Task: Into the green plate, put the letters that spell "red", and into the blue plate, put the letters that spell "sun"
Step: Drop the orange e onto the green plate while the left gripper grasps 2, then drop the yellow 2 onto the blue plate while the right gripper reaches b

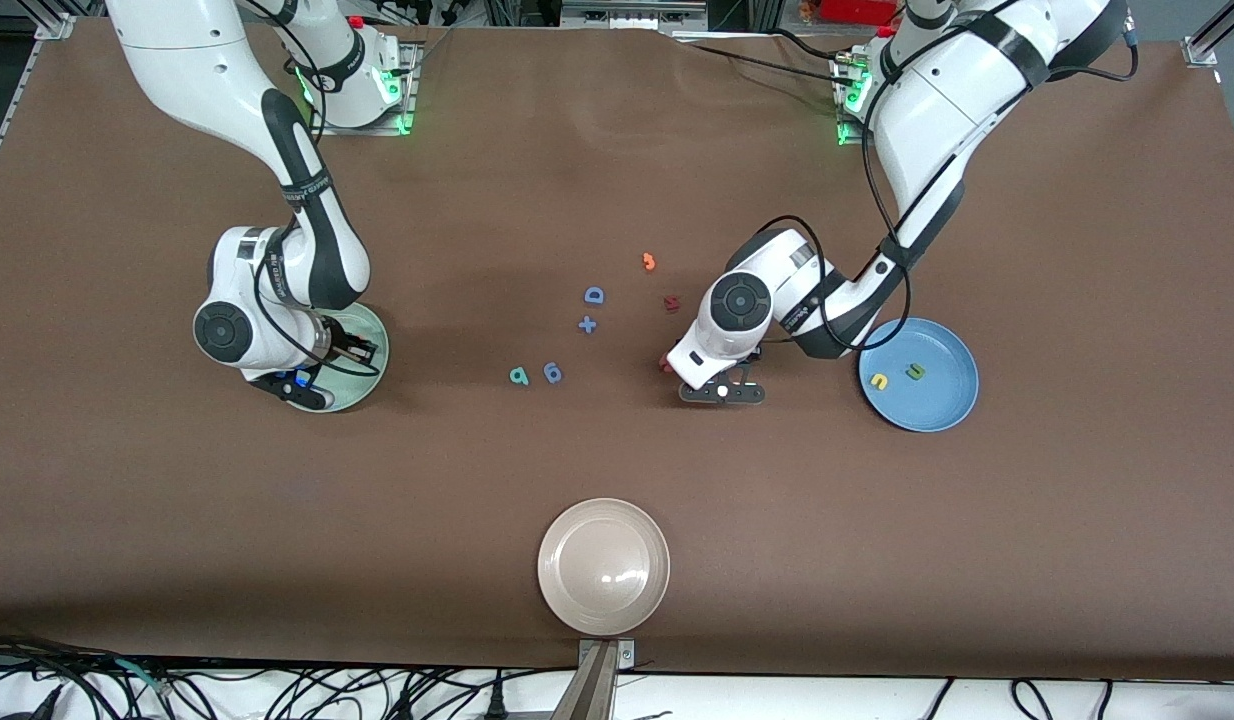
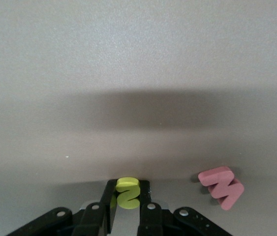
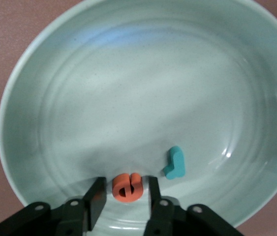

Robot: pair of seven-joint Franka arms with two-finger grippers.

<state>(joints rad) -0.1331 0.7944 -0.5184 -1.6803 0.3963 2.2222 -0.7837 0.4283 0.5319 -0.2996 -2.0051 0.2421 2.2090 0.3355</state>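
Left wrist view: left tool (image 2: 127,211) pinches yellow "s" (image 2: 127,192).

The brown table (image 1: 617,150) carries three plates: green (image 1: 373,392) toward the right arm's end; blue (image 1: 952,400) toward the left arm's; beige (image 1: 603,566) nearest the camera; mid-table lie loose letters (teal a (image 1: 518,376), blue D (image 1: 594,295), red one (image 1: 673,302)).

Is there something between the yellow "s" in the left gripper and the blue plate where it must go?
Nothing visible stands in the way. The left gripper is shut on the yellow "s" at the table; between it and the blue plate is bare table. A pink letter lies beside it, apart.
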